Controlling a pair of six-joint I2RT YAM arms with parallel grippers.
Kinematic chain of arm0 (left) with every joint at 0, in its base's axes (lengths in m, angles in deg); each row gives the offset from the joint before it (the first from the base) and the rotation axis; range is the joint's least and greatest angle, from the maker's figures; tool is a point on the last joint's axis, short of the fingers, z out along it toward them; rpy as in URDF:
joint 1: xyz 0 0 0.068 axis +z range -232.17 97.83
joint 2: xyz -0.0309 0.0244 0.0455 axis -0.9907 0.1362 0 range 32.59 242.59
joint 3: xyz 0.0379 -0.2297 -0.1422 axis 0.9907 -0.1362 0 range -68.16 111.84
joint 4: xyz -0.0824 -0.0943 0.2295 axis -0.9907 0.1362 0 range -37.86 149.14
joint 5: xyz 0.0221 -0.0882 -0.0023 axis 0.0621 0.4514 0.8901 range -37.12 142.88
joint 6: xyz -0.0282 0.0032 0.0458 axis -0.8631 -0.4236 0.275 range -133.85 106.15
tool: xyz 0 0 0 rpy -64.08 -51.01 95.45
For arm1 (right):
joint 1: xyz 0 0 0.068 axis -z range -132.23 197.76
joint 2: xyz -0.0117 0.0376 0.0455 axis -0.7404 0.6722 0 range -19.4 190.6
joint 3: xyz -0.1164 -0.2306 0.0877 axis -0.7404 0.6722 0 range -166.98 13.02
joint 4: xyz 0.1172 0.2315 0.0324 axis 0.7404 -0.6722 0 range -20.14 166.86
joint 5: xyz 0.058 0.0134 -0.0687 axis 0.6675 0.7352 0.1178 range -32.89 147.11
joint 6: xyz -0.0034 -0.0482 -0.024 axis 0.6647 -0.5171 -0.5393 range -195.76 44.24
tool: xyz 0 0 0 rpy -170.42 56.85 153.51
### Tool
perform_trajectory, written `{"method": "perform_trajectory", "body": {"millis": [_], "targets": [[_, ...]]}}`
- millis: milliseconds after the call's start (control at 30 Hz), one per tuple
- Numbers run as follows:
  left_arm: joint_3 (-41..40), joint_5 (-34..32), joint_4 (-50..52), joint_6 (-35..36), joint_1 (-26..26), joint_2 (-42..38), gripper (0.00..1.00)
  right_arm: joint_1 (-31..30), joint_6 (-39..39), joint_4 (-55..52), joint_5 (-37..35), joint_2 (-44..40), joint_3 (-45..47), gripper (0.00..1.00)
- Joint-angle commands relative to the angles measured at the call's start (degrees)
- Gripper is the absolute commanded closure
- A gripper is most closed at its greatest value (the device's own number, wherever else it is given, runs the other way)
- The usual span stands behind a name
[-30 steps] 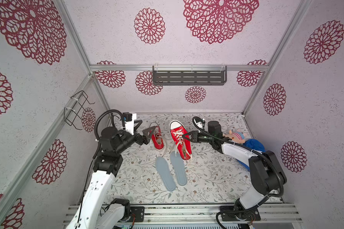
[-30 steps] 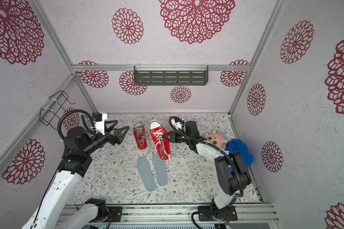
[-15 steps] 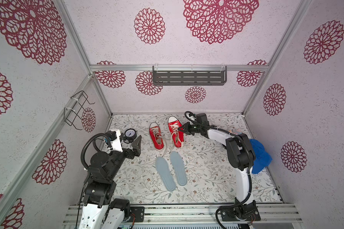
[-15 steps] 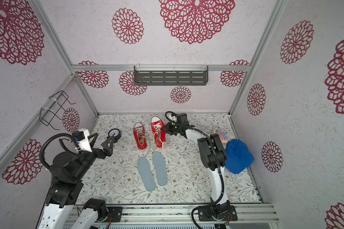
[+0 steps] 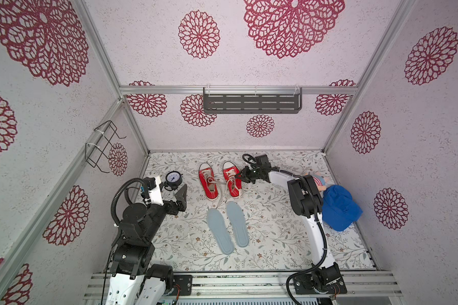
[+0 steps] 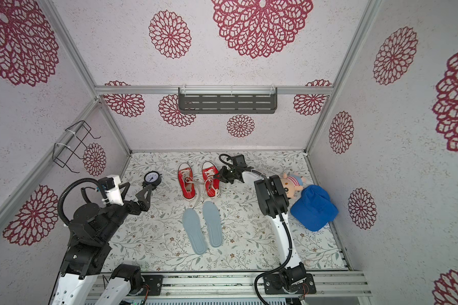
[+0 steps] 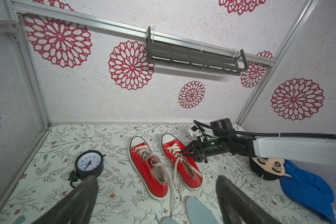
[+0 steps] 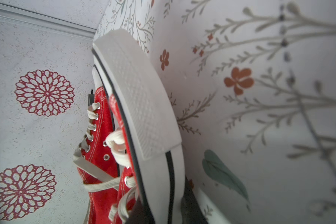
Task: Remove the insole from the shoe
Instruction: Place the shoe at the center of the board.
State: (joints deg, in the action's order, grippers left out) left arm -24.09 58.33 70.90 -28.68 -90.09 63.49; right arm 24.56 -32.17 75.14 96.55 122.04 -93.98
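Black right fingers are drawn almost together, their tips pinching the outer side of a red shoe near its eyelet row. In the right wrist view, the shoe's white rubber sidewall shows between the two dark tips. That shoe stands sole-down on the floral surface, toe toward the back wall, laces loose and trailing toward the robot's base. The right arm reaches low across the surface to meet it from the side. Just beside it, on the left arm's side and parallel, stands a second red shoe, which neither set of fingers touches.

The left fingers are spread wide and hold nothing. They hang above the surface pointing toward the shoes, with a small black alarm clock just beside one of them.

A pale blue insole lies flat on the surface, outside the shoes, just behind the heel of the pinched shoe. A second insole lies alongside it, and the two are close together along their length.

Beyond the right arm, a doll and a blue cap lie together by the right wall. A grey slotted shelf hangs on the back wall, and a black wire rack hangs on the left wall.
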Motion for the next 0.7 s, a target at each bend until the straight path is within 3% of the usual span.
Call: {"method": "perform_trajectory", "body": {"millis": [0, 67, 167, 233, 267, 400, 567, 667], "targets": [[-0.7, 0.1, -0.7, -0.6, 0.3, 0.9, 0.03, -0.7, -1.0, -0.5, -0.6, -0.9, -3.3, 0.69], [-0.7, 0.1, -0.9, -0.6, 0.3, 1.4, 0.03, -0.3, -2.4, -0.4, -5.1, -3.3, -1.5, 0.54], [-1.1, -1.3, -1.3, -0.8, 0.3, 2.5, 0.03, 0.7, -4.1, -0.4, -11.0, -8.5, 2.1, 0.41], [-1.7, -2.5, -2.0, -1.6, 0.4, 3.4, 0.03, 1.4, -6.7, -1.2, -15.5, -13.1, 5.1, 0.23], [-2.3, -3.3, -2.7, -2.2, 0.4, 3.9, 0.03, 1.7, -8.3, -2.4, -18.0, -16.0, 6.9, 0.01], [-6.0, -8.1, -7.6, -5.4, 0.7, 7.0, 0.03, 2.9, -13.3, -1.3, -27.8, -30.3, 19.6, 0.01], [-11.2, -18.2, -14.3, -8.0, 3.3, 13.0, 0.03, 5.7, -19.7, 4.0, -42.3, -52.3, 42.8, 0.01], [-14.1, -25.1, -19.6, -6.6, 4.9, 17.1, 0.03, 7.9, -28.0, 11.3, -49.7, -63.4, 57.0, 0.01]]}}
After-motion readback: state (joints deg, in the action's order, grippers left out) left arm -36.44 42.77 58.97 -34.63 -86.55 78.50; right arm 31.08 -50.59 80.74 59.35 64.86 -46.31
